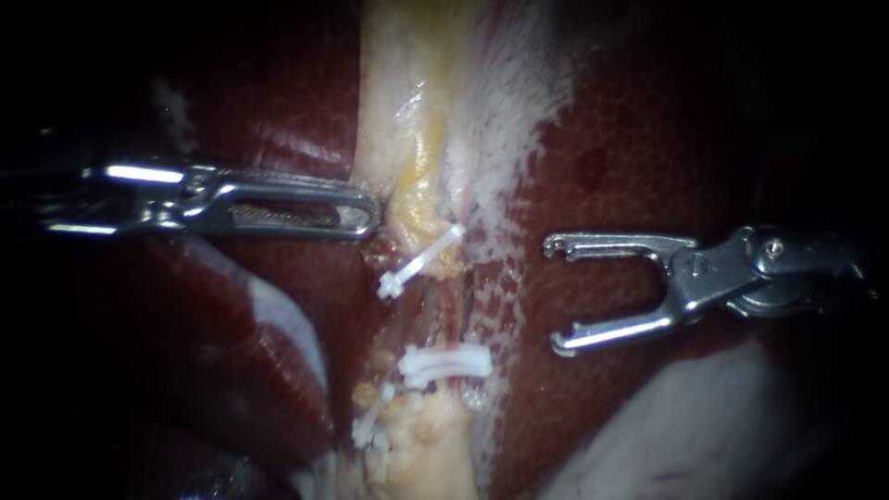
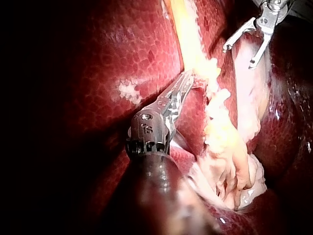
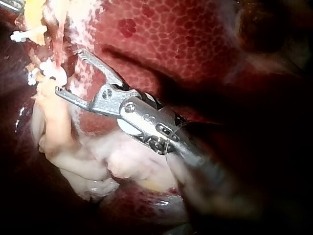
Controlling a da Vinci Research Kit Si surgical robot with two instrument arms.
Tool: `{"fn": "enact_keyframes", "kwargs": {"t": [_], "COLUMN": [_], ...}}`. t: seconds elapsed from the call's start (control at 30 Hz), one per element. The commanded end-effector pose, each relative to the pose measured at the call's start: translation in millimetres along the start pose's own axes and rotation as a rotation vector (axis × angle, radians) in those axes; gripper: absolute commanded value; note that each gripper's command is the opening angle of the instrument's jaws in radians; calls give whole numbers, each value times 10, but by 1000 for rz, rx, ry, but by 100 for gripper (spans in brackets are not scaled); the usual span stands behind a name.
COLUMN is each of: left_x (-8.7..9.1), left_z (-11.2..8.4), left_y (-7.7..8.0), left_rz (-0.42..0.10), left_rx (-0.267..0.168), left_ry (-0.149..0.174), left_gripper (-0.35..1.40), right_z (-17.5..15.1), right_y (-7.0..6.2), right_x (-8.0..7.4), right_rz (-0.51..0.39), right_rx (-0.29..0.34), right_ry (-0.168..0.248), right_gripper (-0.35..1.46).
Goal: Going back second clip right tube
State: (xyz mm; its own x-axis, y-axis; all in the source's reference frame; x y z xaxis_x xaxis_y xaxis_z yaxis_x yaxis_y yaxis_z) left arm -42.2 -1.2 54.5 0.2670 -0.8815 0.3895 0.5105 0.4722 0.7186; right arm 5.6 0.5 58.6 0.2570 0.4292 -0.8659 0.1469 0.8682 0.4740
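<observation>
White clip [image 1: 444, 363] — level, across pale tube [image 1: 445, 313]

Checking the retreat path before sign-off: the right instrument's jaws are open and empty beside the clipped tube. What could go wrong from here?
1. The right instrument has its open jaws close to the liver. Their hooked tips might scrape it on the way back.
2. The left instrument seems shut on the pale tissue just above the upper clip. A harder pull or a slip could strain that clip.
</observation>
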Motion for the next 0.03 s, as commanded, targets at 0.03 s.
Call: {"fn": "enact_keyframes", "kwargs": {"t": [0.03], "left_x": [0], "left_z": [0], "left_y": [0], "left_rz": [0], "left_rx": [0], "left_ry": [0], "left_gripper": [-35], "right_z": [0], "right_y": [0], "right_x": [0], "right_rz": [0], "right_rx": [0], "right_ry": [0], "right_gripper": [60]}}
